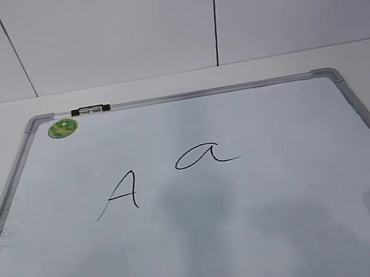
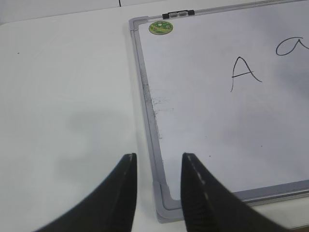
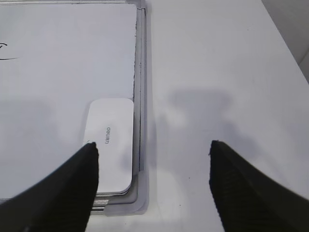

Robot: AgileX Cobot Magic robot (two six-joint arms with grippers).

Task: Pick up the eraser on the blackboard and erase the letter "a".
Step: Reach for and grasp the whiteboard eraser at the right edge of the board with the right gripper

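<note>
Large white dry-erase blackboard with grey aluminium frame (image 1: pixel 349 91) is lying flat on a white table (image 2: pixel 63 96) against a white panelled wall (image 1: pixel 115 29), white rounded plastic eraser (image 3: pixel 111 145) sitting untouched in its near right corner. Black cursive letter "a" (image 1: pixel 204 155) is showing intact beside capital A (image 1: pixel 121 191), so nothing is done yet. Right gripper (image 3: pixel 152 166) is hanging spread wide above the eraser's frame edge, left gripper (image 2: pixel 157 181) parted and empty over the left corner

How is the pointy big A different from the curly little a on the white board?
The angular capital "A" is made of straight strokes meeting in a peak, while the cursive lowercase letter "a" is a wide rounded loop with a tail stroke. The capital stands taller and narrower; the lowercase is lower and wider. The capital sits further left and nearer the camera in the exterior view. Both are thin black handwritten marks on the grey-framed white blackboard.
</note>
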